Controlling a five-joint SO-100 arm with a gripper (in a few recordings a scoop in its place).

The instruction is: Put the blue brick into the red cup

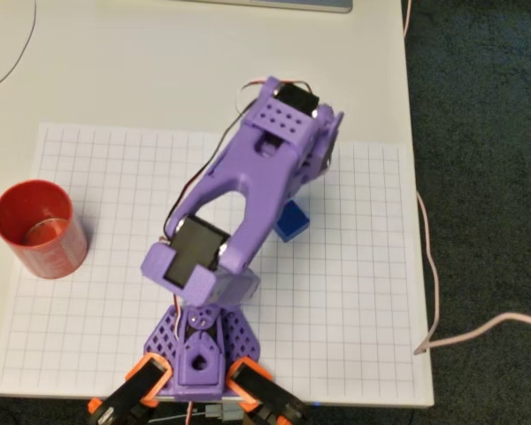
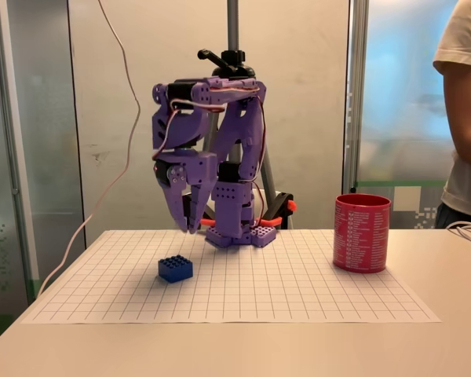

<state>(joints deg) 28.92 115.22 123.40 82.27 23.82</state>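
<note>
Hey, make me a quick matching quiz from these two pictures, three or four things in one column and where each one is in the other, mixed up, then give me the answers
Things:
1. blue brick
2. red cup
3. gripper
4. person

Places or states:
A. standing upright at the edge of the grid sheet
B. hanging above the sheet, fingertips pointing down
C. standing at the right edge of the fixed view
D. lying flat on the grid sheet

Pairs: 1-D, 2-A, 3-B, 4-C
</note>
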